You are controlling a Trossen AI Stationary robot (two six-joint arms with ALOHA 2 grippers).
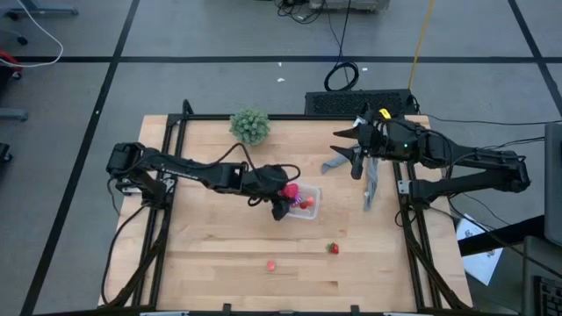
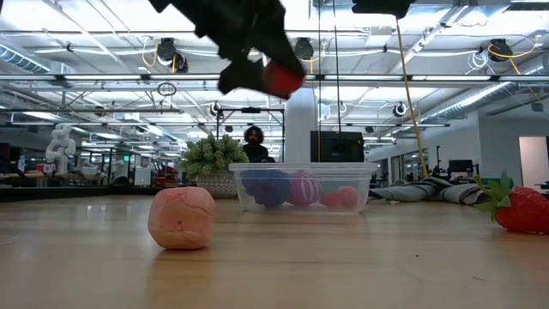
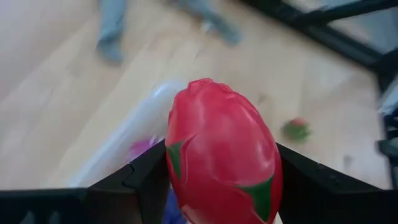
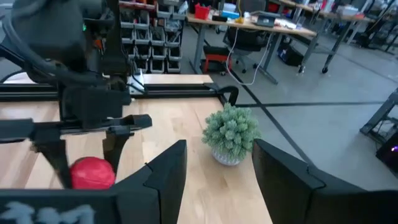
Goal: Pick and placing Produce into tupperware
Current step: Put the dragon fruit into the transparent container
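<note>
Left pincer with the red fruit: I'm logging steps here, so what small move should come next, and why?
Probably lower a little, then open. The left pincer is shut on the red fruit and hangs over the tupperware, well above its rim in the low view. Fruits already lie inside, so a shorter drop should keep the piece from bouncing out.

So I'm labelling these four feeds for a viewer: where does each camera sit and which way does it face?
High: overhead, straight down on the table, both arms, tupperware.
Low: table height, level across to the tupperware; left gripper above.
Left wrist: over its fingers clamping a red fruit.
Right wrist: past its open fingers toward the plant.
Shared: all four show the red fruit.
</note>
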